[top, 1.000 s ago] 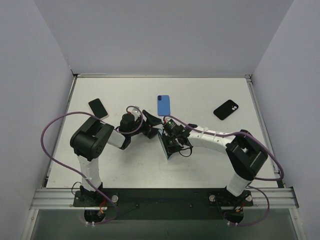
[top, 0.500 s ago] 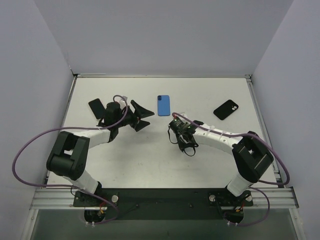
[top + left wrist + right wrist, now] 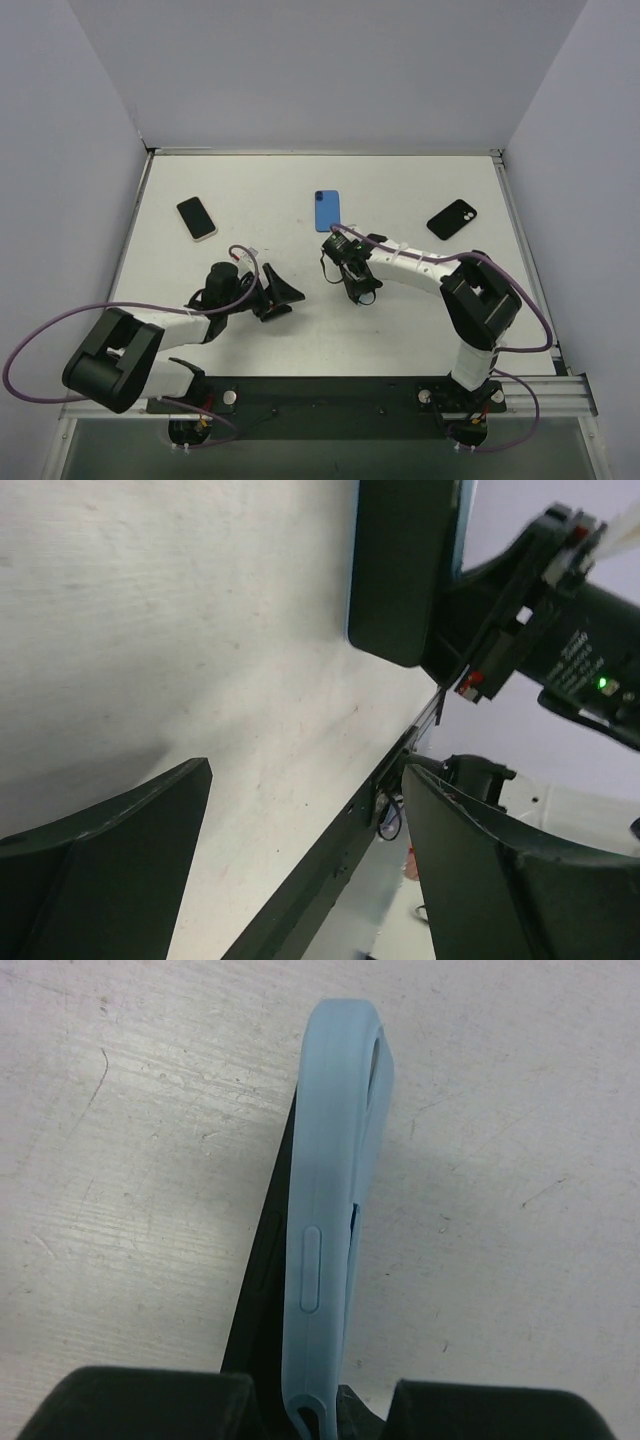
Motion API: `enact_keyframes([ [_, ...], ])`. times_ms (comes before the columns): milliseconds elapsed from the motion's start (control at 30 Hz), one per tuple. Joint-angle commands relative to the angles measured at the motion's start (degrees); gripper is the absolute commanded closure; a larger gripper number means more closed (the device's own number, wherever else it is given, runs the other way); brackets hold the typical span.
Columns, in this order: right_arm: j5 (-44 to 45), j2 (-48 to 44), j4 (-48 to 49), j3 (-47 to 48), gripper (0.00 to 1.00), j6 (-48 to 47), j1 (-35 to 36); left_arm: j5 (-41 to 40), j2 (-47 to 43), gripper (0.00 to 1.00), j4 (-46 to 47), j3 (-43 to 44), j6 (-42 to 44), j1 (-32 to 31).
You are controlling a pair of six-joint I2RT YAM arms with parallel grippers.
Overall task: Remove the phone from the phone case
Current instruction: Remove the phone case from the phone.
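— Left fingers (image 3: 110, 860)?
— Gaping wide, holding nothing, hovering low over the tabletop (image 3: 150, 630).
— Right fingers (image 3: 140, 1405)?
— Pinching the pale blue phone case (image 3: 335, 1160) on edge, at 3 o'clock from the left ones. The dark phone (image 3: 262, 1290) is sitting partly out of it.

Pale blue all over the phone case (image 3: 330, 1190), no pattern, and black on the phone (image 3: 262, 1290) pressed against it. White on the table (image 3: 400, 330) with thin grey scratches, brighter blue on the blue thing (image 3: 327, 210) at the back, black on the right phone (image 3: 452, 219) and the left phone (image 3: 197, 217), that one maybe with a pale edge. Black on the left gripper (image 3: 305, 780) and the right gripper (image 3: 320, 1405), white and black on the arms (image 3: 420, 270), purple on the cables (image 3: 60, 330), one tiny green light (image 3: 602, 683).
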Motion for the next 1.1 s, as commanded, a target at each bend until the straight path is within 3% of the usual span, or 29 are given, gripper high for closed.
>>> enact_keyframes([
  [0, -19.7, 8.2, 11.8, -2.3, 1.00, 2.6, 0.1, -6.0, -5.4, 0.11, 4.0, 1.4, 8.1, -6.8],
  [100, -22.0, 9.6, 12.9, -2.9, 1.00, 2.7, -0.4, -8.8, -4.7, 0.10, -0.1, 4.2, 11.8, -10.2],
  [467, -29.3, 13.2, 16.0, -3.4, 1.00, 2.7, -2.1, -15.1, 8.7, 0.13, 2.0, 12.6, 13.1, -18.6],
  [1067, -33.9, 15.7, 18.4, -3.8, 1.00, 3.3, -2.5, -20.2, 15.2, 0.15, 1.2, 19.8, 12.5, -22.3],
])
